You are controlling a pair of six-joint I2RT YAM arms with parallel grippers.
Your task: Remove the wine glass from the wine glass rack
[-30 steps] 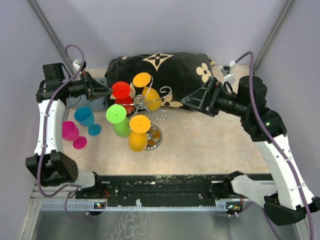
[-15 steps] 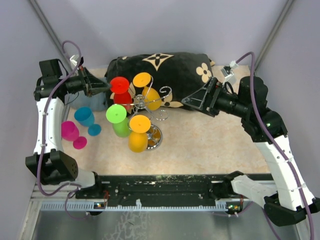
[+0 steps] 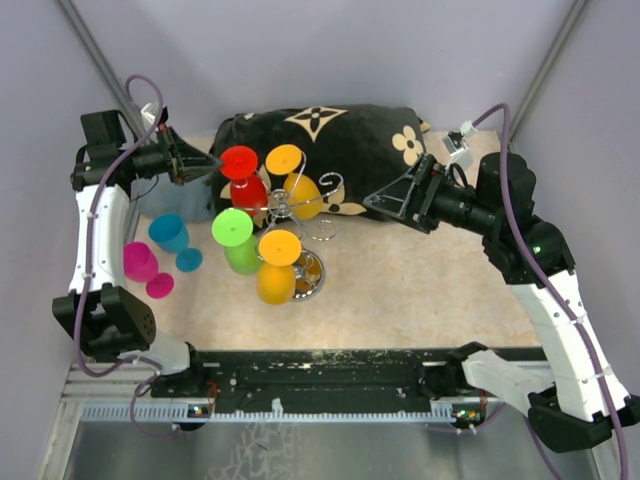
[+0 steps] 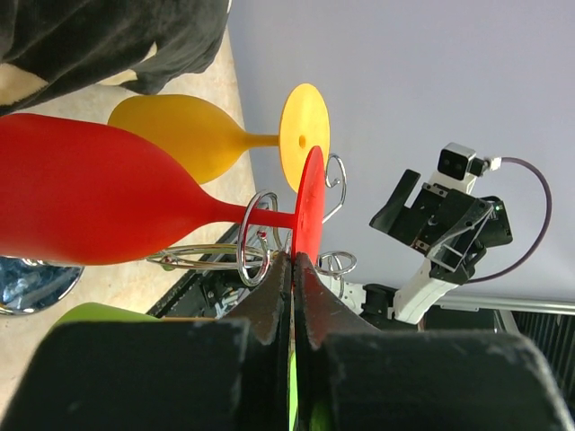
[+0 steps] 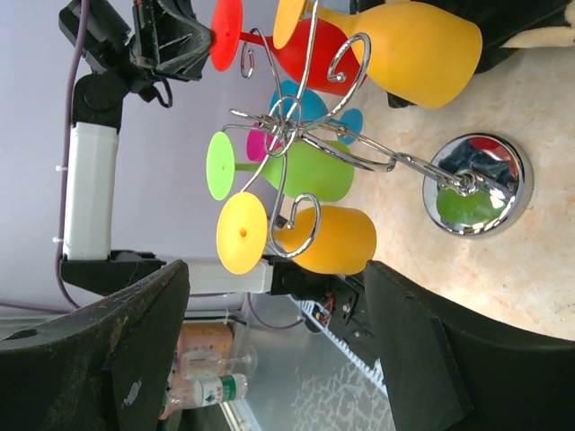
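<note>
The silver wire wine glass rack (image 3: 285, 208) stands mid-table on a shiny round base (image 5: 476, 184). A red wine glass (image 3: 240, 162) hangs at its back left, stem lying in a wire curl (image 4: 256, 256). My left gripper (image 4: 294, 260) is shut on the edge of the red foot disc; in the top view the left gripper (image 3: 213, 163) sits just left of it. Two orange glasses (image 3: 284, 160) (image 3: 278, 262) and a green one (image 3: 233, 232) also hang there. My right gripper (image 3: 372, 201) hovers open to the rack's right, the right gripper (image 5: 277, 269) holding nothing.
A black patterned cushion (image 3: 330, 135) lies behind the rack. A blue glass (image 3: 170, 232) and a pink glass (image 3: 140, 262) lie on the table at the left, below my left arm. Grey walls close in both sides.
My left gripper, holding the red glass's foot, has shifted toward the back of the table, and the red glass moved with it. The right arm has not moved.
</note>
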